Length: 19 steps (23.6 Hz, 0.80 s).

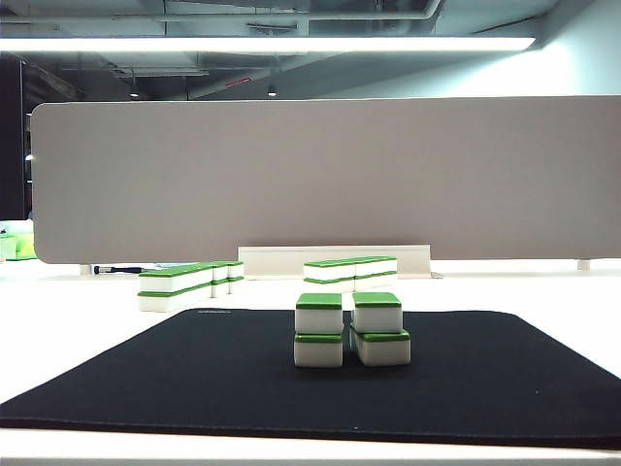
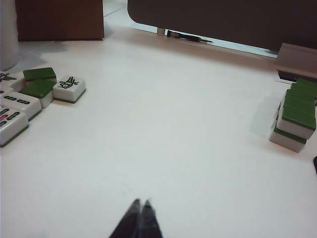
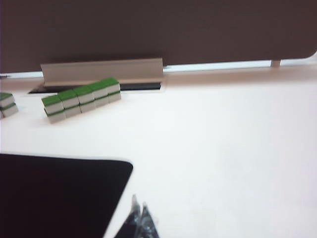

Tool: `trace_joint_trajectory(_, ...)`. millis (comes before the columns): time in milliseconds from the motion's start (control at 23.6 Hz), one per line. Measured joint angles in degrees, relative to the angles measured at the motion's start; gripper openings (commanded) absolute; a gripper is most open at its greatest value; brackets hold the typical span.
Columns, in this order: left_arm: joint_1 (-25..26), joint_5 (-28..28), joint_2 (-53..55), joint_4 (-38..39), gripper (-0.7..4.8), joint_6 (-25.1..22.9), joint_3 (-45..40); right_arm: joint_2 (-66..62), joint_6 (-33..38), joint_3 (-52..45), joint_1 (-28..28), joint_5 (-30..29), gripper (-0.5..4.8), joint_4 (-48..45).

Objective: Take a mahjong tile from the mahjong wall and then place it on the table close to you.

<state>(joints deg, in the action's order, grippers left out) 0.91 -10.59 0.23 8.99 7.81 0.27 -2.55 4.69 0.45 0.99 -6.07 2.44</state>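
Observation:
The mahjong wall [image 1: 349, 332] stands mid-mat in the exterior view, seen end-on: white blocks with green tops, two high, in two side-by-side stacks. The black mat [image 1: 194, 379] lies on the white table [image 1: 68, 330]. Neither gripper shows in the exterior view. In the left wrist view my left gripper [image 2: 141, 203] is shut and empty above bare white tabletop. In the right wrist view my right gripper [image 3: 138, 204] is shut with nothing in it, just off the mat's rounded corner [image 3: 54, 193]. The wall itself does not show in either wrist view.
Two smaller-looking green-and-white rows sit at the back left [image 1: 184, 283] and back centre [image 1: 349, 272], before a tall beige divider [image 1: 320, 180]. The left wrist view shows loose face-up tiles [image 2: 29, 96], a stacked row [image 2: 295, 119] and a pen [image 2: 188, 37].

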Motion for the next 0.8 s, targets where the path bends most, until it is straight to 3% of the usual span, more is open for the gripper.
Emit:
trace_joint_trajectory(211, 0.00, 0.00, 0.04, 0.00, -0.05, 0.17, 0.00, 2.05, -0.04, 0.02, 0.00, 4.50, -0.01, 3.50)
trace_joint_trajectory(423, 0.00, 0.00, 0.04, 0.00, -0.05, 0.17, 0.00, 2.19, -0.04, 0.02, 0.02, 4.83, -0.01, 8.04)
trace_joint_trajectory(804, 0.00, 0.00, 0.04, 0.00, -0.05, 0.17, 0.00, 2.19, -0.26, 0.02, 0.02, 4.83, -0.01, 8.17)
